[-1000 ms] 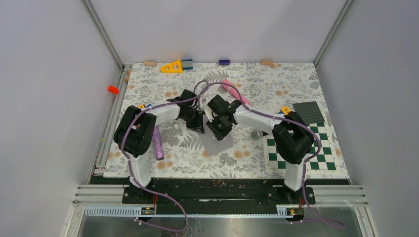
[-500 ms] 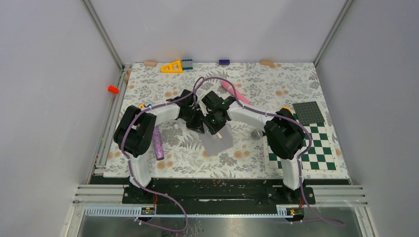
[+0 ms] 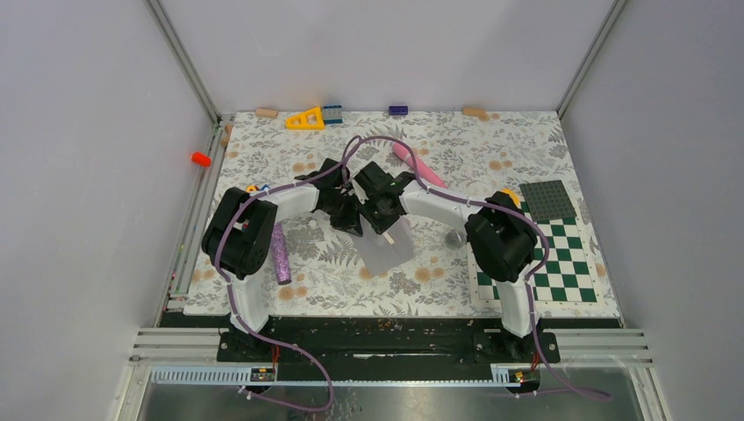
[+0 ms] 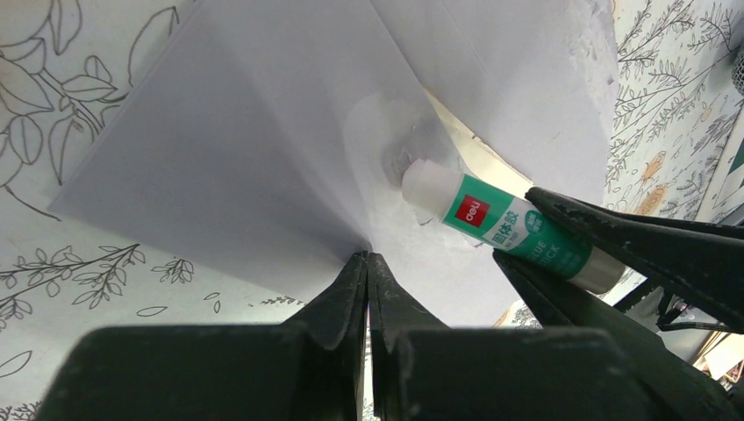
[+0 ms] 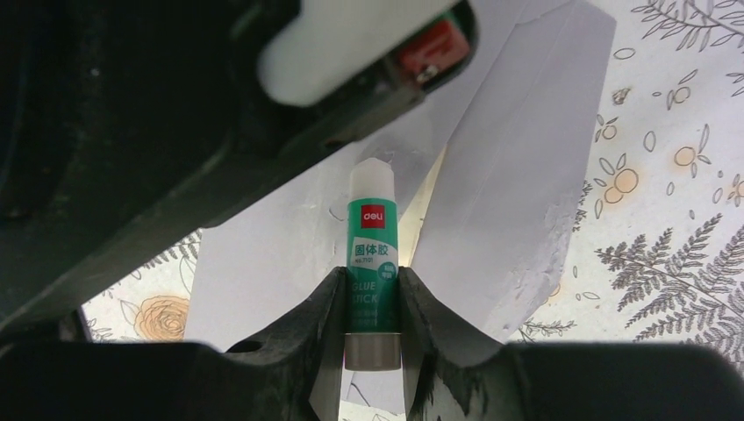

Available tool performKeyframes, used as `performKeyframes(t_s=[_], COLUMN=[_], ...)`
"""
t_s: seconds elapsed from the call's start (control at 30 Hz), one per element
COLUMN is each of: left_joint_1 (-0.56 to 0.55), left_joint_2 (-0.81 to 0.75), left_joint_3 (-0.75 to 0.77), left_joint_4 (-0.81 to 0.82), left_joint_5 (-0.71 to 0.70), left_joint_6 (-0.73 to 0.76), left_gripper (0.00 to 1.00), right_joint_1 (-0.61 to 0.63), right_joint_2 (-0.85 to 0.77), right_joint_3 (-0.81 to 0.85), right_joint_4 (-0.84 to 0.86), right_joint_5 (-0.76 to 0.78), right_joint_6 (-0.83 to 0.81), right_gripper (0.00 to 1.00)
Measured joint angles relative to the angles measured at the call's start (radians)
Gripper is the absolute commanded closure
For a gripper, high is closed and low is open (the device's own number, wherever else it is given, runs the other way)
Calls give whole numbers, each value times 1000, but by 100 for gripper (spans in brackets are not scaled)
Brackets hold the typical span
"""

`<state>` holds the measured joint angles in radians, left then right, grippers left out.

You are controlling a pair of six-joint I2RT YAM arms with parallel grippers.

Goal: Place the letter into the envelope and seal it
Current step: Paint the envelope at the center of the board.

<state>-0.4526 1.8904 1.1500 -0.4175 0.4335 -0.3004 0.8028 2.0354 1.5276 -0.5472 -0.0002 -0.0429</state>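
My left gripper (image 4: 367,261) was pressed fully closed on the edge of the body of the envelope (image 3: 386,253), pinching the paper between both fingers. The pale grey-lavender envelope lay near the middle of the floral table cover (image 3: 307,149), between my two arms, tilted a little in the overhead view. It sat left of the green-and-white checkerboard mat (image 3: 561,267) and well apart from it. My right gripper (image 5: 372,296) was clamped on a green glue stick (image 5: 372,230), the fingers gripping the lower half of its barrel just above the grey base. The white glue end pointed away from my wrist, and from my left wrist camera it met the paper at a smeared, rounded patch (image 4: 395,145) on the envelope body. A thin cream sliver (image 4: 481,151) showed in the gap beside the glue stick, where the flap parted from the envelope body; I could not tell whether that was the letter or the lining. A purple glittery tube (image 3: 280,254) lay on the cover beside my left arm, clear of the envelope.
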Motion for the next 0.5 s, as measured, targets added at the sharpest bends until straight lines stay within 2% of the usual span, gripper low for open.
performKeyframes(t_s=[0.5], left_joint_1=[12], left_joint_2=[0], left_joint_3=[0], left_joint_4=[15], left_joint_5=[-5], left_joint_6=[1], left_gripper=[100], right_joint_1=[5], right_joint_2=[24], right_joint_3=[31], right_joint_4=[15], right_joint_5=[71], right_joint_6=[9], right_gripper=[100])
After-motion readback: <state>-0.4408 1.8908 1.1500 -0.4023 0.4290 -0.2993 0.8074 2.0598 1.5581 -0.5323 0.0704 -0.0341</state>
